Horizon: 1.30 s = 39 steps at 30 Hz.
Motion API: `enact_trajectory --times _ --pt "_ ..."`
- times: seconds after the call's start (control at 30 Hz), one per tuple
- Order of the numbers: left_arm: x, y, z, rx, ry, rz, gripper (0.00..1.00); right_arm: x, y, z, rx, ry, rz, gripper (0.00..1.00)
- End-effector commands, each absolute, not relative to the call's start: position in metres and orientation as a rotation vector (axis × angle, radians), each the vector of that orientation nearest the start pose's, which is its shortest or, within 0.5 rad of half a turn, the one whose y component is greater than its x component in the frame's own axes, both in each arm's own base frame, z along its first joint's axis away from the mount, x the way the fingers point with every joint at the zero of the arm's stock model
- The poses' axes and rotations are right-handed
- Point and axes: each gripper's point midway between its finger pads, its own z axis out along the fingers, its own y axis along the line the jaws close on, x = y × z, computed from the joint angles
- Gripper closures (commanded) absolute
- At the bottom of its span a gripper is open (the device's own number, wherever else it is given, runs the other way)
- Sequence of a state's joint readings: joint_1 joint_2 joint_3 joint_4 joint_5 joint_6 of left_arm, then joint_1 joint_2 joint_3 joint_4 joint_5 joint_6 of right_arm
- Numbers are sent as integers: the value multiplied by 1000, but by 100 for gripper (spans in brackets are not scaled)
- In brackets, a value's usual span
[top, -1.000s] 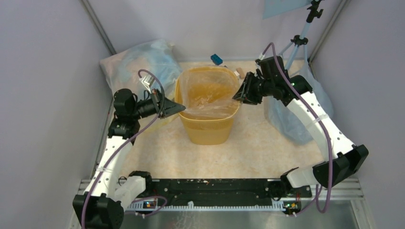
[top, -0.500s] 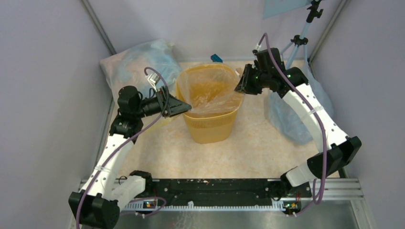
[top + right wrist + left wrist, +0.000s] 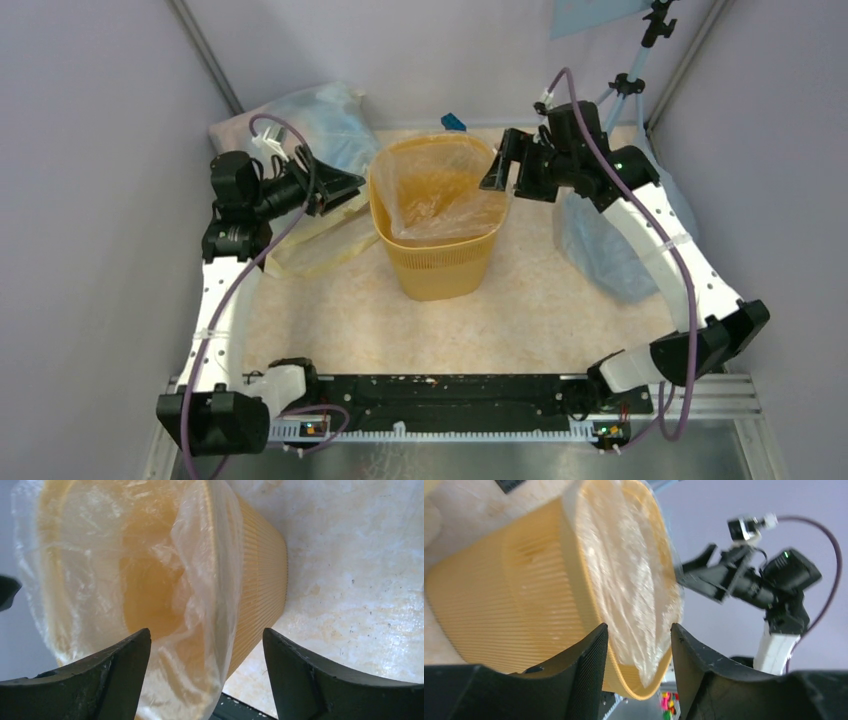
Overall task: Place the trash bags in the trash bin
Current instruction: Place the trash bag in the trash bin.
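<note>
The yellow trash bin [image 3: 440, 270] stands upright mid-table. A see-through trash bag [image 3: 440, 195] lines it, its film draped over the rim. My left gripper [image 3: 352, 186] hovers open just left of the rim, touching nothing. Through its jaws [image 3: 639, 636] I see the bin wall [image 3: 514, 595] and the bag [image 3: 624, 575]. At the bin's back right corner my right gripper [image 3: 493, 166] is open. Its wide jaws [image 3: 206, 639] straddle loose bag film [image 3: 195, 595] over the rim [image 3: 212, 540] without pinching it. Another flat film sheet [image 3: 310, 245] lies left of the bin.
Big bluish sacks sit at the back left [image 3: 300, 120] and along the right wall [image 3: 600, 245]. A small blue object [image 3: 453, 122] lies behind the bin. A tripod [image 3: 625, 85] stands in the back right corner. Grey walls close in on three sides.
Both grippers have opened and let go of the bag's edge. The left arm drew back to the left, away from the rim. The right gripper stayed by the rim.
</note>
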<state>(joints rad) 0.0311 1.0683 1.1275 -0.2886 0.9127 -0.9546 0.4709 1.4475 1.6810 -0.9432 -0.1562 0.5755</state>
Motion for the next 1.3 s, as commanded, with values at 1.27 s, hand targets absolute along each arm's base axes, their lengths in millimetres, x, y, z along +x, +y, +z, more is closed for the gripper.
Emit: enact_trajectory --times 1.27 --pt "395 -152 330 -330 1776 -1499 53 254 195 331 411 2050 1393 43"
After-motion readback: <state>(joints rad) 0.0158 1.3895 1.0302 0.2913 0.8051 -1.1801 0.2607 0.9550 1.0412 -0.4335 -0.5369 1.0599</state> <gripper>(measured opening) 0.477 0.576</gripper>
